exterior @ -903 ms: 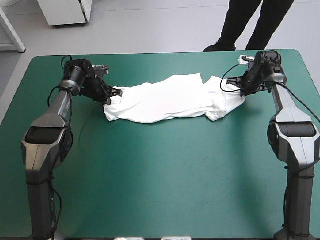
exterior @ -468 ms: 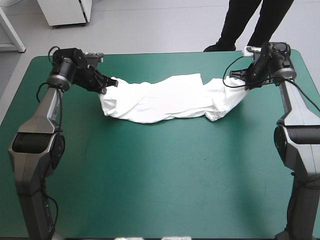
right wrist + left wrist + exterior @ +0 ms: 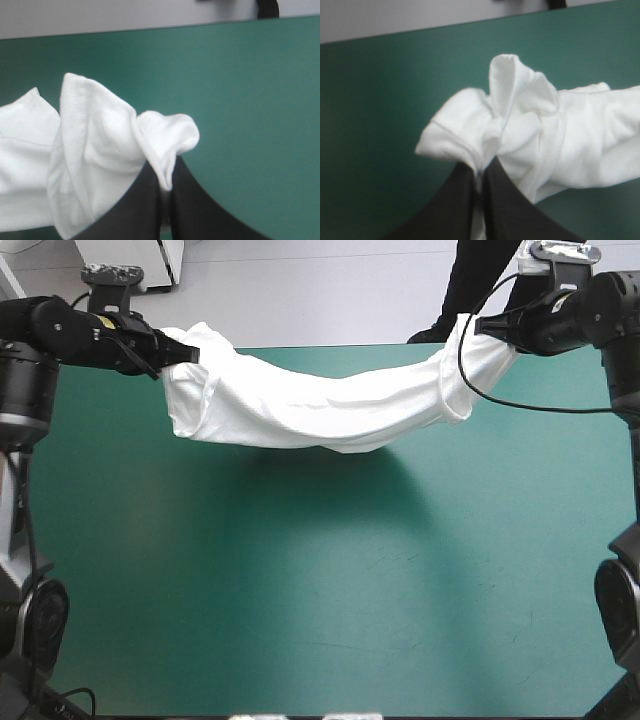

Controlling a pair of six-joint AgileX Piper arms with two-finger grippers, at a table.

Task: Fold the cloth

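Note:
The white T-shirt (image 3: 320, 405) hangs in the air over the far half of the teal-green table, stretched between the two arms and sagging in the middle. My left gripper (image 3: 183, 352) is shut on its left end, high near the far left corner. My right gripper (image 3: 482, 327) is shut on its right end, high near the far right. In the left wrist view the black fingers meet on a bunched fold of the T-shirt (image 3: 520, 130). The right wrist view shows the same pinch on a rolled edge of the T-shirt (image 3: 110, 150).
The teal-green table (image 3: 320, 600) lies bare below the shirt, with a soft shadow under it. A black cable loops down from the right wrist over the shirt's right end.
Both arms have risen and spread apart, lifting the T-shirt off the table. Earlier it lay on the cover with the grippers low at its two ends.

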